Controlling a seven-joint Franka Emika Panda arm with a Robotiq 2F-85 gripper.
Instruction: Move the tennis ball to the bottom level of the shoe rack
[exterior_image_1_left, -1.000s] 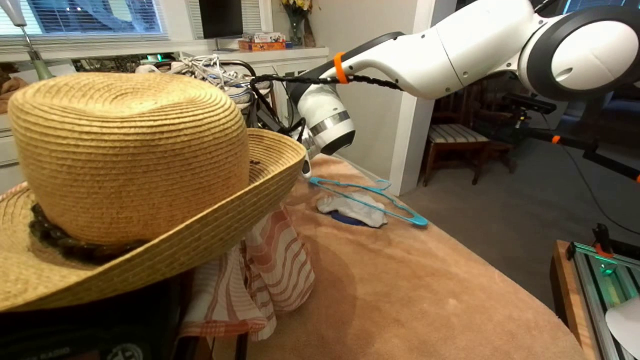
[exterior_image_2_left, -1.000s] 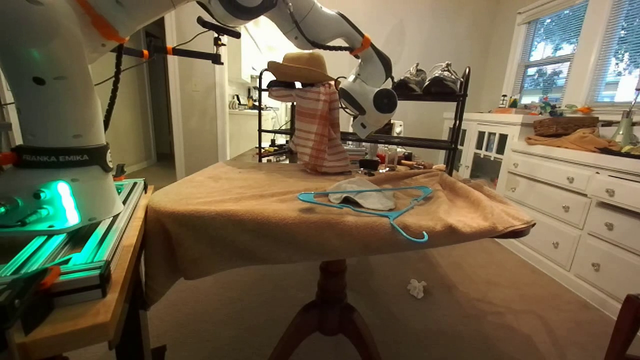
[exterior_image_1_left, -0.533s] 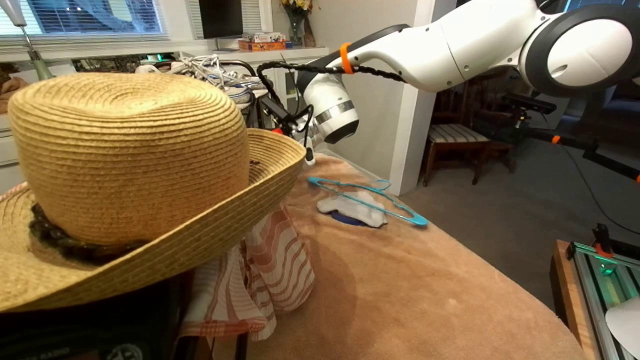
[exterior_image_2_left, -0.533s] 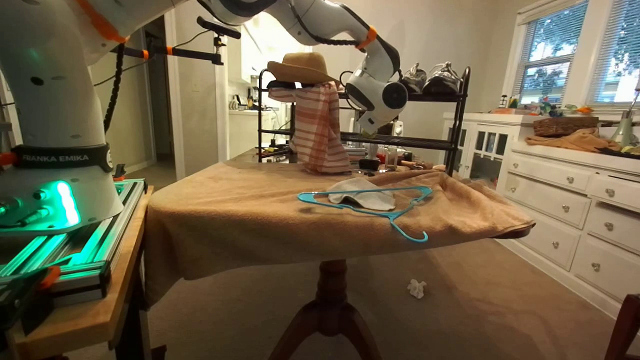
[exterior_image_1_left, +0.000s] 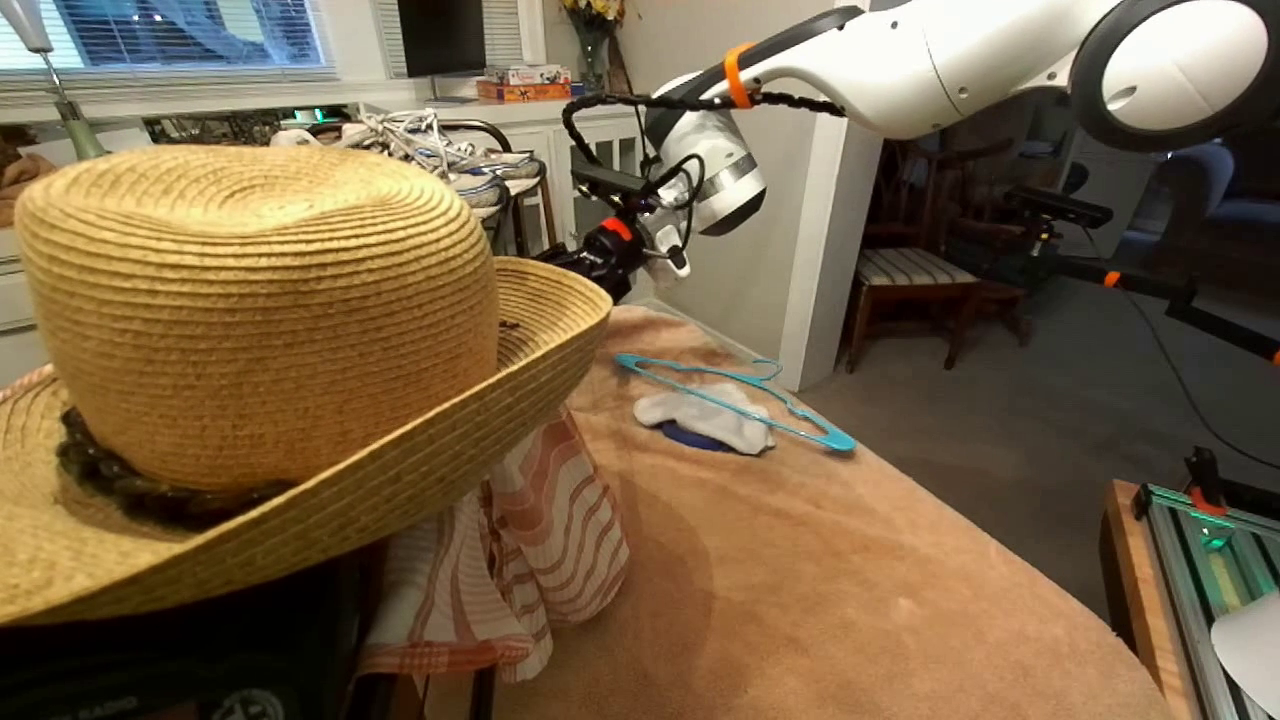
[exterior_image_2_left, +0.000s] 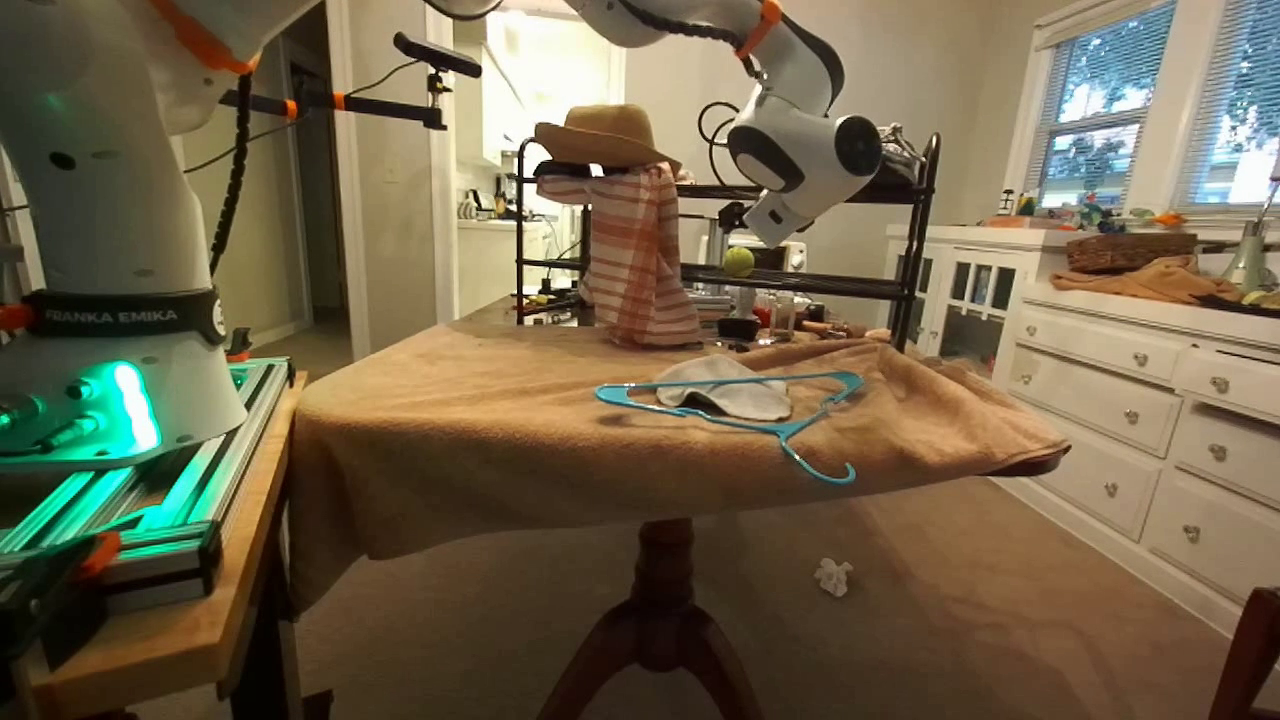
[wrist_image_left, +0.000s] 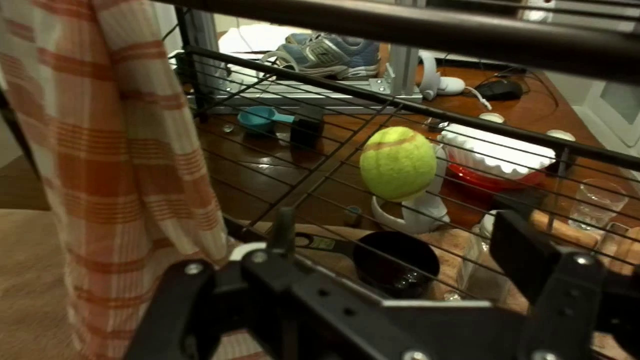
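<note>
The tennis ball (wrist_image_left: 398, 163), bright yellow-green, rests on the wire bars of the lower shelf of the dark metal shoe rack (wrist_image_left: 320, 82). An exterior view also shows the ball (exterior_image_2_left: 739, 262) at the front of that lower level (exterior_image_2_left: 850, 287). My gripper (wrist_image_left: 400, 236) is open in the wrist view, its fingers spread wide with nothing between them. It stands apart from the ball, on the near side of the shelf. In an exterior view, the hat brim hides the fingertips, and the ball is out of sight.
A striped cloth (wrist_image_left: 145, 125) hangs from the rack beside my gripper. A straw hat (exterior_image_1_left: 280, 330) tops it, and shoes (exterior_image_2_left: 900, 160) sit on the upper shelf. Beneath the wires lie a black cup (wrist_image_left: 395, 260) and a red dish (wrist_image_left: 475, 175). A blue hanger (exterior_image_2_left: 780, 428) lies on the towel-covered table.
The arm has moved up and back from the rack, to the right in an exterior view. The tennis ball, earlier hidden behind the wrist, now shows in full on the lower shelf.
</note>
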